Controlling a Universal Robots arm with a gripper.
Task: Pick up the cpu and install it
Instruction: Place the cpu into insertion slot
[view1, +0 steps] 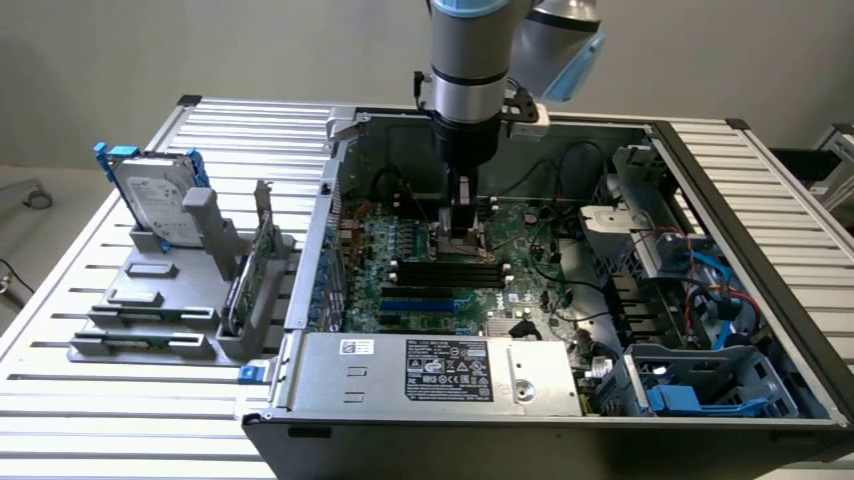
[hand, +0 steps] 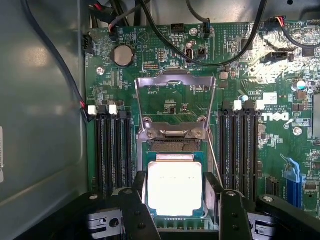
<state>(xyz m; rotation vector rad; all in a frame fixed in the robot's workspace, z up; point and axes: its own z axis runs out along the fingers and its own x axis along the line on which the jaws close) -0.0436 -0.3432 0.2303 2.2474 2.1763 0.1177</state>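
Exterior view: arm (view1: 467, 60) comes straight down at frame centre into the open case (view1: 667, 130), which lies on the worktop (view1: 80, 400). The tool (view1: 461, 232) is low over the board (view1: 534, 270), just above the dark RAM slots (view1: 454, 270) in the frame. One arm only, so no question of which is nearer. Can't read jaw width from here. The hard drive (view1: 154, 195) stands in its rack at the exterior view's left, well apart and not involved.

Wrist view: the cpu (hand: 175, 185) sits right between the fingers (hand: 137, 200) of the tool (hand: 176, 197), silver top facing the camera. It's near square, so there's no real long axis, and its edges run parallel to the socket (hand: 173, 146) frame. It lies directly over the socket, so the offset that matters is vertical only. I can't tell if it's fully seated or a hair above. The load plate (hand: 175, 79) is flipped up and back, beyond the socket. RAM slots (hand: 111, 150) flank both sides, clear of the fingers.

Tool state: jaws set fairly wide, one against each side edge of the cpu. I judge that a grip on the cpu, not a release.
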